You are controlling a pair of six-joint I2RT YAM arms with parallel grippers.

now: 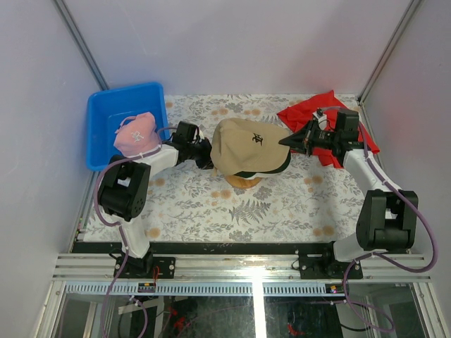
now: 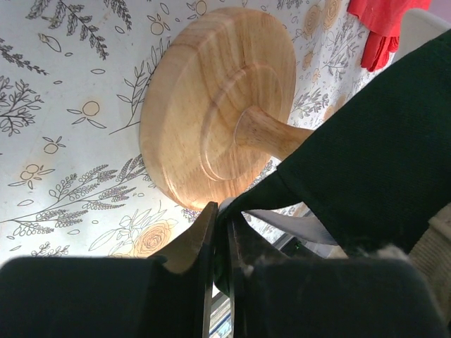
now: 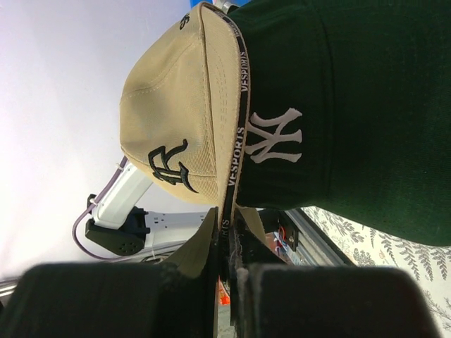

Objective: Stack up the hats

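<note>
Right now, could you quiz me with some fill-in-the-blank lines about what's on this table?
1. The pink cap lies in a ____ bin.
2. The tan cap sits over the dark green cap, both on a ____ stand.
3. A ____ cloth lies at the far right of the table.

Missing words: blue; wooden; red.

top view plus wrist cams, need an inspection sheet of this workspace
surface: floral table cover, lying flat.
job's things: tan cap over dark green cap on wooden stand; pink cap in blue bin.
clutter: red cloth, far right.
grippers: left gripper shut on dark green cap's edge; right gripper shut on tan cap's rim.
cables: purple cables along both arms.
surroundings: pale walls, metal frame.
</note>
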